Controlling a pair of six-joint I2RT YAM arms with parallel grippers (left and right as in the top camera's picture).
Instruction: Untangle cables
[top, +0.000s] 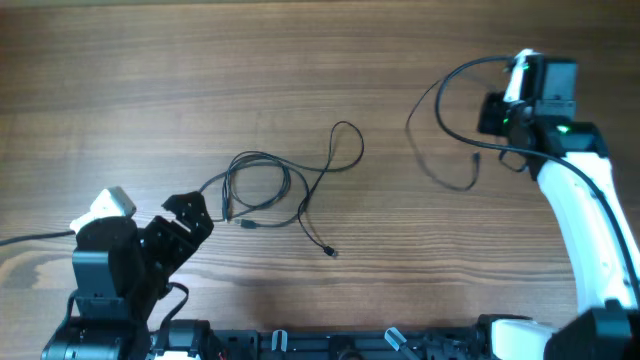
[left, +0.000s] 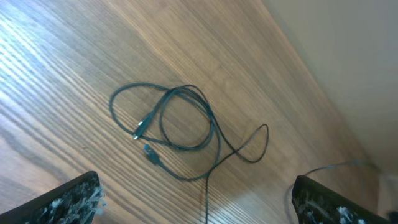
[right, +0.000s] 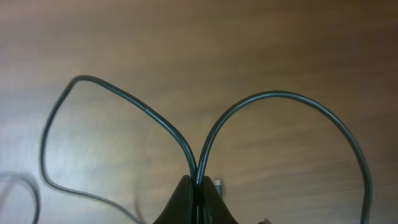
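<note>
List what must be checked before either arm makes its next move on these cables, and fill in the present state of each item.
1. The right claw grips the thin black looped cable: ok, two strands leave its closed tips.
2. The left claw is open and empty: ok.
3. The thin black coiled cable lies on the brown wooden table in the left wrist view: ok.
4. The coiled cable is free of crossings: not ok, it loops over itself.
5. The two cables are apart: ok, bare wood shows between them in the overhead view.
6. The held cable is clear of the right arm's own wiring: cannot tell.
</note>
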